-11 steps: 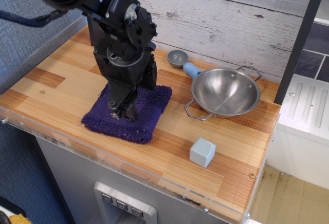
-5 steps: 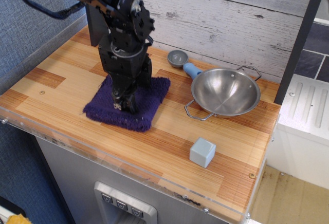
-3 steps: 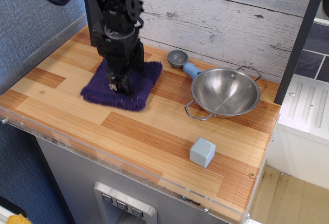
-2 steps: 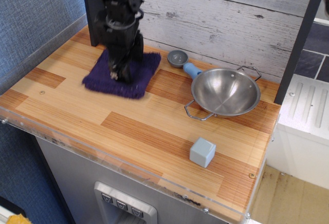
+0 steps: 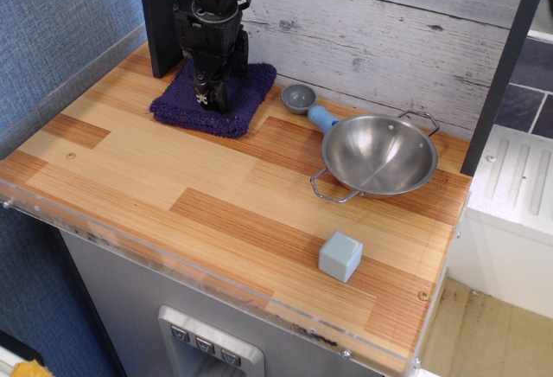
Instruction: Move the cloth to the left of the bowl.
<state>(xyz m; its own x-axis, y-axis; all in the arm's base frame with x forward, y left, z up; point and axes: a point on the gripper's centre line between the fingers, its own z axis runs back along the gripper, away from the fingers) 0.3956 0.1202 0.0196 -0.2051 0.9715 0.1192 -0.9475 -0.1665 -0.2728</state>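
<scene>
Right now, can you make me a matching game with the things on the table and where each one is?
Things:
1. cloth
2. bowl
3. cube
4. scoop

Places:
A. near the front edge, alone
B. back left, under the hand
C. right side, two wire handles
D. by the back wall, between cloth and bowl

Pairs: 1-B, 2-C, 3-A, 4-D

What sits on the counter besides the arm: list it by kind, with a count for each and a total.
Cloth: 1 (dark purple, under the tool)
Bowl: 1 (steel, two wire handles)
Scoop: 1 (grey cup, blue handle)
Cube: 1 (pale grey-blue)
Total: 4
</scene>
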